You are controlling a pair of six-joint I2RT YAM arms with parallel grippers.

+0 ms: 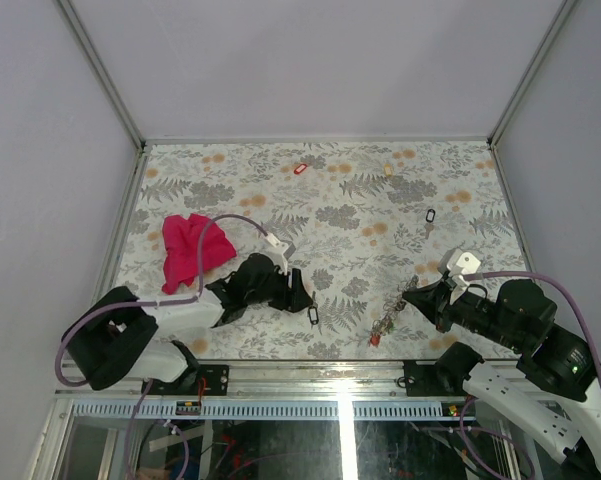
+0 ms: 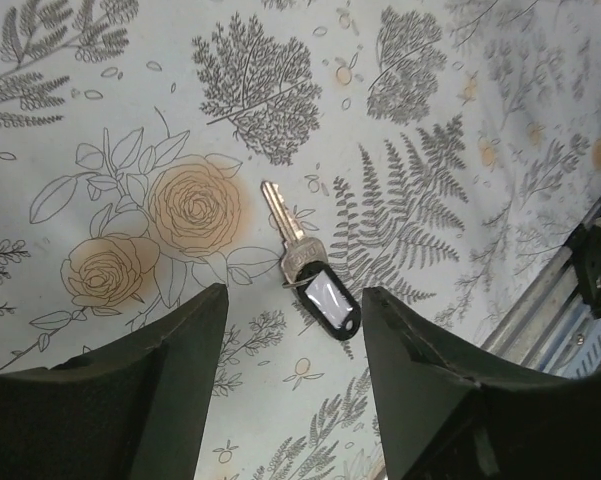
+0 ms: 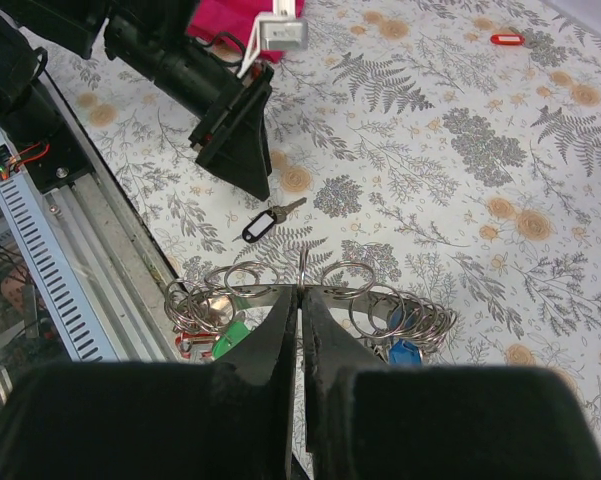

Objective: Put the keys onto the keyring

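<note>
Right gripper (image 3: 300, 295): closed tight on the rim of the keyring (image 3: 250, 291), at the worktop's (image 1: 360, 215) near edge.
Keyring: fringed with small rings and tagged keys.
Left gripper (image 2: 294, 297): jaws apart, holding nothing, over a black-tagged key (image 2: 305, 262) lying flat.
Magenta cloth (image 1: 185, 250): behind that arm.
Farther out: second black-tagged key (image 1: 430, 217) at right; red-tagged key (image 1: 300, 168) and cream-tagged key (image 1: 389, 170) near the far edge.

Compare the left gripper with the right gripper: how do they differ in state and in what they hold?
The left gripper has its jaws open; the right gripper has them shut. The left gripper holds nothing, and a black-tagged key lies loose on the table below it; the right gripper pinches the keyring. Both are black, but only the left one sits low over the table.
</note>
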